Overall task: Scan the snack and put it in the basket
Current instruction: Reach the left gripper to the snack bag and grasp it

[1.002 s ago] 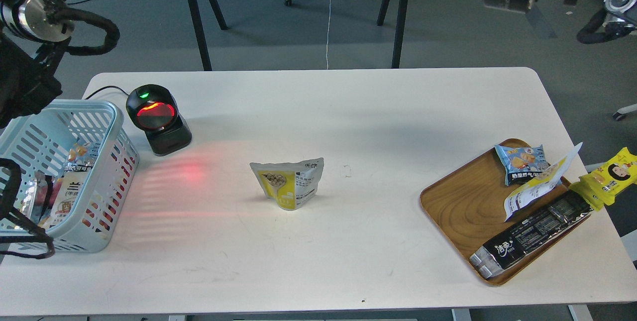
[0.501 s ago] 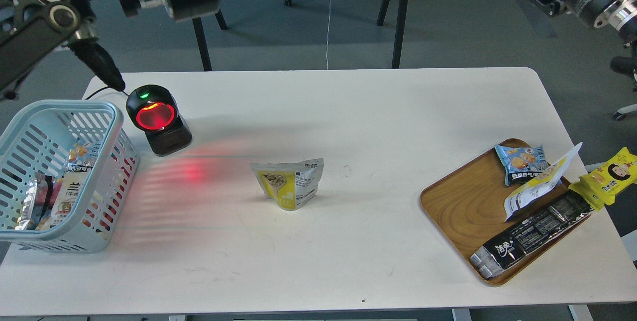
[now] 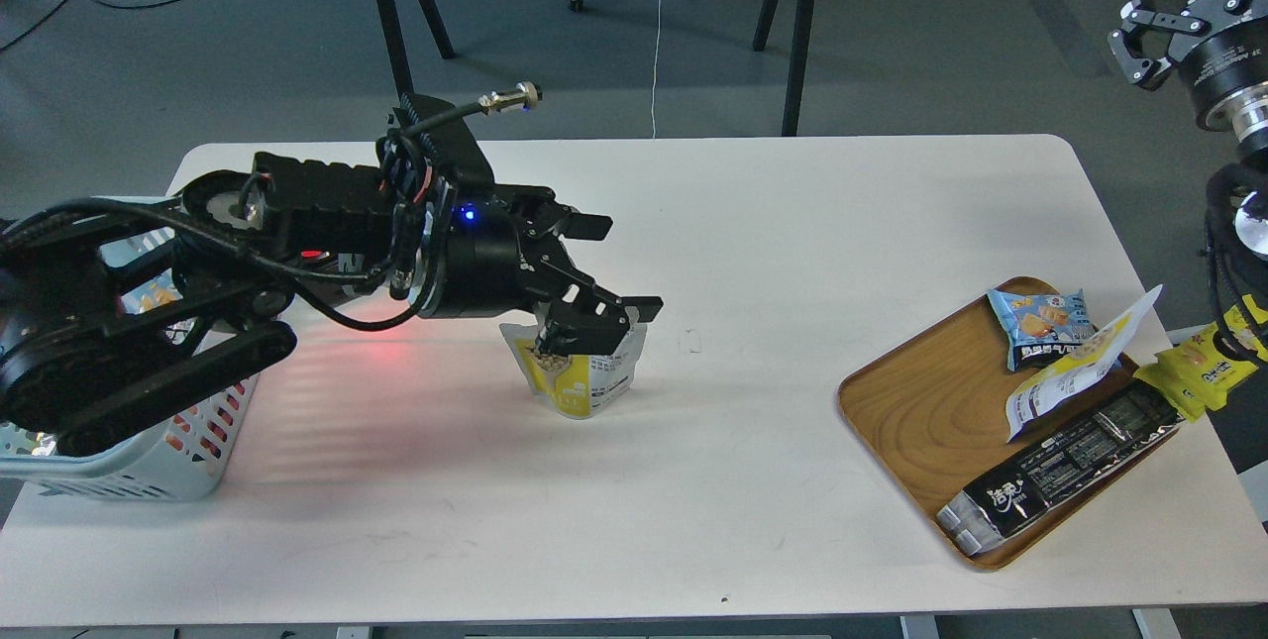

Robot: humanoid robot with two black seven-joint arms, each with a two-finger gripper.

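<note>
On the table (image 3: 753, 223), mid-width: the snack (image 3: 582, 379) stands upright, long axis vertical, base on the tabletop.
Snack, facing: we read its yellow panel with beige balls turned toward the camera and slightly left; the white panel with black text faces right.
Snack, writing: black print, too small for us to read.
Left gripper (image 3: 622, 264): our fingers are spread apart, one above the pouch's top edge, the other farther back; neither is closed on it.
Right gripper (image 3: 1159, 35): at the upper right edge, well away from the table items, its fingers spread apart.
Basket (image 3: 149, 466): at the left table edge, largely hidden behind our left arm.
Wooden tray (image 3: 911, 421): at the right; holds a small blue packet (image 3: 1040, 324) and a long black packet (image 3: 1065, 466) with white characters we cannot make out.
</note>
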